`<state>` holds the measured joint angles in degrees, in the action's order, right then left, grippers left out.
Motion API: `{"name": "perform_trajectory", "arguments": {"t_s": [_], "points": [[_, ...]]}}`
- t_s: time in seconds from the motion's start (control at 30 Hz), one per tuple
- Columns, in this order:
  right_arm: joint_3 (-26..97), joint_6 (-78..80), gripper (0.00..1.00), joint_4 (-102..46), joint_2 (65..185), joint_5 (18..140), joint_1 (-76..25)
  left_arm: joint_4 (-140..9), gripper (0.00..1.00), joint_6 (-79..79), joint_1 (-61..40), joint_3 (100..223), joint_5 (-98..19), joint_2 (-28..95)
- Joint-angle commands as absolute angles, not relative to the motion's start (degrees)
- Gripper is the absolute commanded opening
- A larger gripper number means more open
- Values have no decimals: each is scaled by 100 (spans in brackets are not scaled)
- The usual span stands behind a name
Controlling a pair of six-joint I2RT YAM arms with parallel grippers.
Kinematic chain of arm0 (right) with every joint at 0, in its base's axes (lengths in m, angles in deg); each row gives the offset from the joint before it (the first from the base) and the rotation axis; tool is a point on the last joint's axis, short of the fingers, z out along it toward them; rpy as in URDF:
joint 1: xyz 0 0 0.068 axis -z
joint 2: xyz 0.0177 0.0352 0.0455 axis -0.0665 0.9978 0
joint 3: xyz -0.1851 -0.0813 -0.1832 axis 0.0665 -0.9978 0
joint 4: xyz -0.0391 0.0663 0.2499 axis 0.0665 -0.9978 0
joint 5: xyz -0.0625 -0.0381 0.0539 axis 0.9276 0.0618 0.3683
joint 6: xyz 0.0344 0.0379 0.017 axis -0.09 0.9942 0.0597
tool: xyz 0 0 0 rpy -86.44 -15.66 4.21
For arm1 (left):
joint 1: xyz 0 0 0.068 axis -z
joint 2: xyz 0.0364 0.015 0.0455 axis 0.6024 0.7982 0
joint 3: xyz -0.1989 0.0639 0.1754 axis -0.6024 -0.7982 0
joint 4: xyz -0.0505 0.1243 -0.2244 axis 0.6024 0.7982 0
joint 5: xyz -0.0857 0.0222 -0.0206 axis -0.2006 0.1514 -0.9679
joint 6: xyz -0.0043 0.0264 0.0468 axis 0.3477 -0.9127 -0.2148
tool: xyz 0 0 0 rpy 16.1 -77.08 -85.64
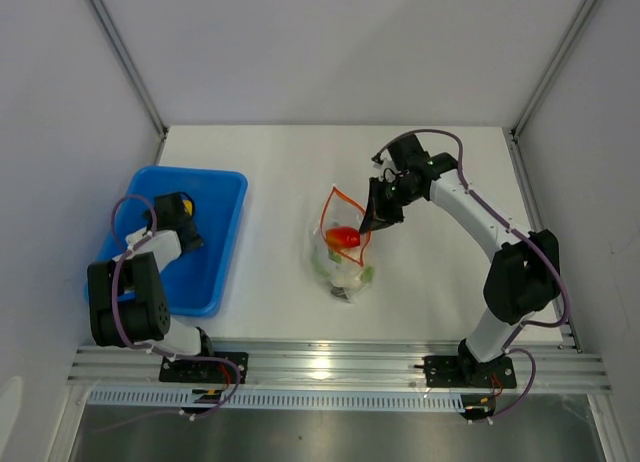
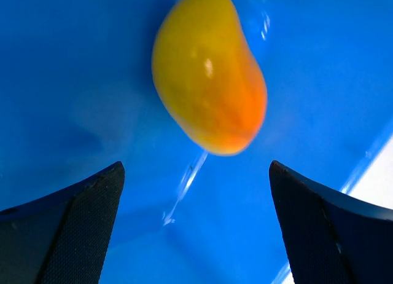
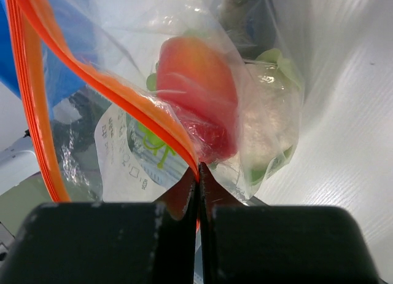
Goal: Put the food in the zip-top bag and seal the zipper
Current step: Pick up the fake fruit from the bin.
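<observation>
The smooth yellow oval toy fruit [image 2: 209,72] lies on the floor of the blue rectangular plastic tray [image 1: 215,252], just ahead of the left tool [image 2: 195,167], whose jaws stand released and wide. They should be centred across its narrower width before closing, as the rounded skin looks slippery. Mid-desk [image 1: 270,182], the right tool [image 3: 198,184] is clenched on the thin orange-red zipper [image 3: 110,93] of the clear crinkly bag [image 1: 345,267], with a red-orange piece [image 3: 196,87] already inside.
</observation>
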<state>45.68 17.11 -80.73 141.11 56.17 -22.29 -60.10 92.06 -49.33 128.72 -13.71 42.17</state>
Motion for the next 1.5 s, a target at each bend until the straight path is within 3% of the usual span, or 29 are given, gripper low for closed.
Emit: {"name": "perform_trajectory", "arguments": {"t_s": [0.0, 0.53, 0.97, 1.27, 1.47], "points": [[4711, 1539, 0, -8085, 14212, 5494, -2062, -6247, 100, 9924, -4987, 12947, -921, 4405], [5027, 1346, 0, -8366, 14529, 5485, -1772, -6406, 100, 10250, -5075, 13492, -499, 5161], [5080, 1311, 0, -8445, 14590, 5468, -1631, -6625, 94, 10347, -5180, 13632, -437, 5442], [5036, 1267, 0, -8506, 14502, 5494, -1587, -6871, 81, 10399, -5198, 13633, -578, 5635], [5027, 1249, 0, -8498, 14467, 5485, -1579, -7275, 54, 10400, -5207, 13255, -710, 5565]]}}
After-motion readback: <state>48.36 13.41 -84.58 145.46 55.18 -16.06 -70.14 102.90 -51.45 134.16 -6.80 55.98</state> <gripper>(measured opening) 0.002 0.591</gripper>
